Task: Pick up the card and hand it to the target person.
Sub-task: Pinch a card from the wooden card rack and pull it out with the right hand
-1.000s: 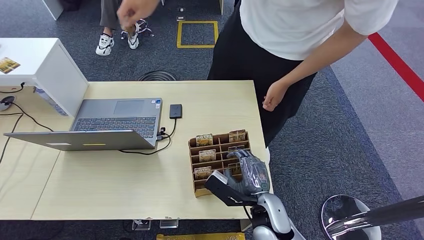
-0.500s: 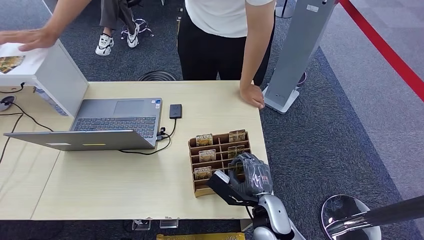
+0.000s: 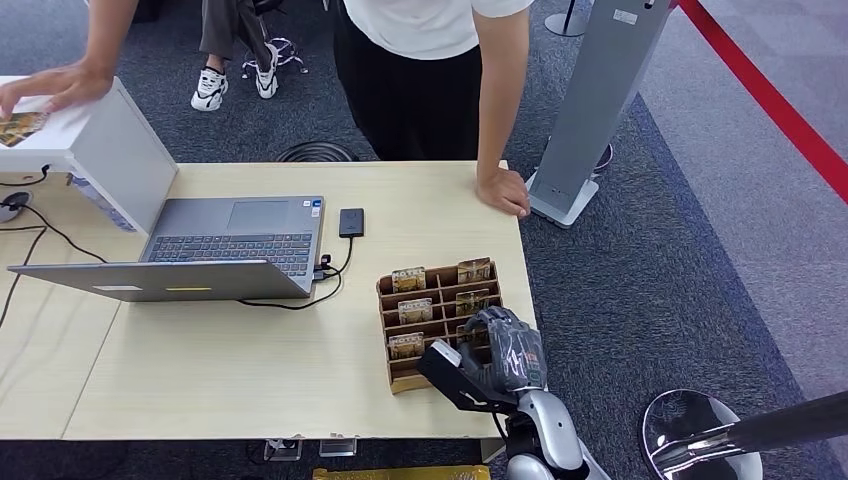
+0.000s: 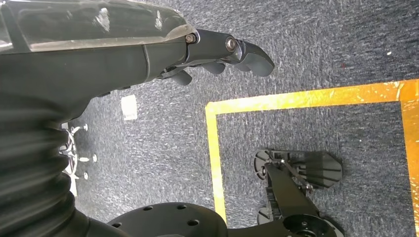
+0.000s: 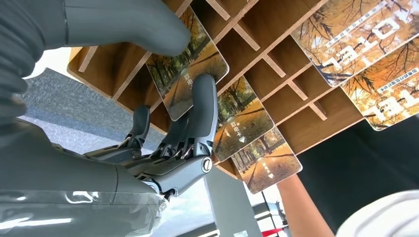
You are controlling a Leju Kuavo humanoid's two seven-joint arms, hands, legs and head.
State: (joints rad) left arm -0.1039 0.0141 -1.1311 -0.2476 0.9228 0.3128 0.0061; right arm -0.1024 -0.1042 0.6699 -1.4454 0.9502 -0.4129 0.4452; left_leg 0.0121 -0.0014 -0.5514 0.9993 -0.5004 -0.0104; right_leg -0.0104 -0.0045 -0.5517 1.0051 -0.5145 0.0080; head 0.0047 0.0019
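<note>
A wooden card rack [image 3: 398, 380] stands near the table's front right edge, with picture cards [image 3: 408, 279] upright in its slots. My right hand [image 3: 507, 350] is at the rack's near right corner. In the right wrist view its thumb [image 5: 148, 24] and a finger [image 5: 205, 108] pinch one card [image 5: 184, 84] at the rack [image 5: 276, 29]; other cards [image 5: 346, 34] sit in slots beside it. A person in a white shirt [image 3: 430, 25] stands at the table's far edge, one hand [image 3: 503, 190] resting on the far right corner. My left hand [image 4: 217, 49] hangs over the floor, holding nothing.
An open laptop [image 3: 230, 245] and a small black device [image 3: 351, 222] lie on the table's left and middle. A white box [image 3: 90, 130] stands at the far left with the person's other hand [image 3: 50, 85] on it. A grey stand [image 3: 600, 90] and a stool [image 3: 700, 435] are at the right.
The person has shifted a little left along the table's far edge and set one hand on the table, the other on the white box. My right hand has drawn slightly toward me.
</note>
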